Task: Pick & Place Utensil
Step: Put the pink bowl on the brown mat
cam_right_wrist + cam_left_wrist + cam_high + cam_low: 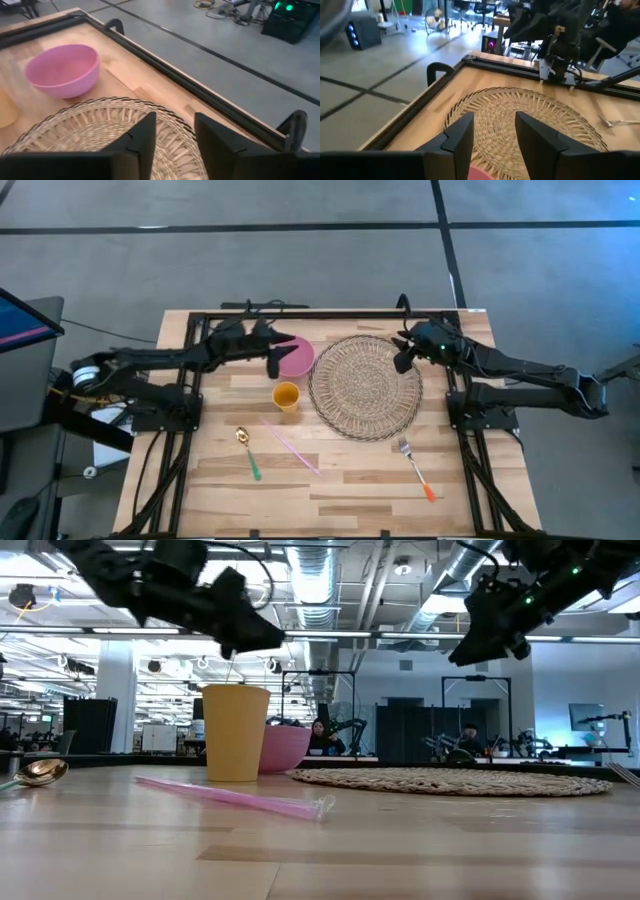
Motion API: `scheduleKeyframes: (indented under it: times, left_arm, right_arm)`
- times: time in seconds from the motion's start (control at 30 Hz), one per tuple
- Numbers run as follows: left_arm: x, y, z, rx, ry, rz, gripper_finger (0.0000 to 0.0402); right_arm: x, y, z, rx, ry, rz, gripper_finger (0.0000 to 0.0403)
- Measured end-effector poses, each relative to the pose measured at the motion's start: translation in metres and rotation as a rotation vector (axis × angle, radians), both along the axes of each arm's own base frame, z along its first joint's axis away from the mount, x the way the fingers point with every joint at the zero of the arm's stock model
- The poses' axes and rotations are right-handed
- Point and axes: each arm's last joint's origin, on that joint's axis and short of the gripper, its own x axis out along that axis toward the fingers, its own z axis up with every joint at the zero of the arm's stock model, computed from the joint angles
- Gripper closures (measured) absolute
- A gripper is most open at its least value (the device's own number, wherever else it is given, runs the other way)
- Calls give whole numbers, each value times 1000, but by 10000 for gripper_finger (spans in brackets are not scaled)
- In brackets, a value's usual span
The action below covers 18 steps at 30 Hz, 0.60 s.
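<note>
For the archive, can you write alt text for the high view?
Both hands hover open at the table's far side, left hand over a pink bowl, right hand over a woven placemat. Nearer lie a spoon, straw and fork.

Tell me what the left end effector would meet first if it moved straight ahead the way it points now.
Probably the woven placemat. The left end effector, open, hangs above the pink bowl and aims across the mat toward the right end effector; how steeply it points down is unclear.

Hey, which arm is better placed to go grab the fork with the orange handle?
Probably the right. The fork lies on the table's right side, below the right gripper, which is open and empty. The left gripper, also open, hangs over the pink bowl, farther off.
</note>
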Motion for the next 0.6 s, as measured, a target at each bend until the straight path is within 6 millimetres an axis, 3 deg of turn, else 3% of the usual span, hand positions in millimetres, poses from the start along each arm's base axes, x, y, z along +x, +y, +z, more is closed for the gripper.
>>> scheduleKeyframes:
  times: [0.27,0.43,0.6]
  left_arm:
    - [35,7,-21,-113,246,2,265]
    - [29,10,5,-4,554,115,266]
    - [10,0,28,-16,685,95,266]
  right_arm:
    - [0,-6,-3,8,15,-32,211]
    - [0,-5,-3,7,12,-25,209]
    - [0,-6,-3,7,13,-28,218]
